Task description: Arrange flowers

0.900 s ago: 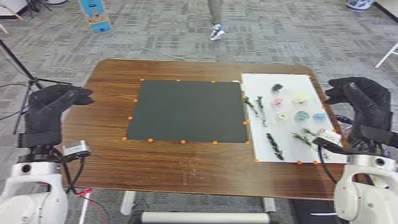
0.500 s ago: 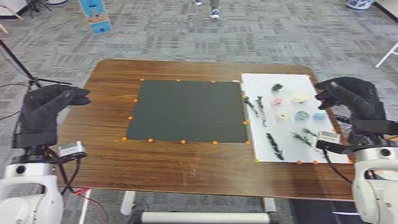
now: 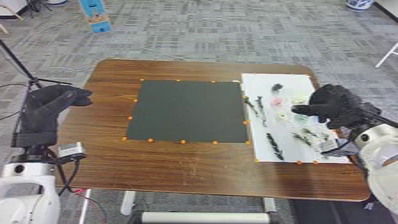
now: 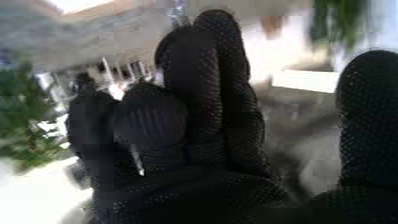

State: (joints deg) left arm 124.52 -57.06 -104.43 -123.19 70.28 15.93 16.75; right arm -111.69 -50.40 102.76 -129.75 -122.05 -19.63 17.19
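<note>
Over the right part of the white sheet (image 3: 266, 86) is my right hand (image 3: 336, 107), its fingers relaxed and pointing left, hiding some blossoms. A pink flower (image 3: 276, 101) and a dark flower (image 3: 277, 87) lie on the sheet, with a leafy sprig (image 3: 274, 146) and thin green stems (image 3: 260, 107) along its left side. The dark green mat (image 3: 188, 111) lies flat at the table's middle. My left hand (image 3: 55, 102) stays at the table's left edge with relaxed fingers. In the right wrist view, my right hand (image 4: 204, 120) has its fingers up and thumb apart, holding nothing.
Orange markers (image 3: 183, 142) run around the mat and the sheet on the brown wooden table (image 3: 178, 170). A tripod (image 3: 34, 79) stands on the floor beyond the left edge.
My right hand has moved from the table's right edge leftward over the sheet, its forearm now slanting in. The left hand has barely moved.
</note>
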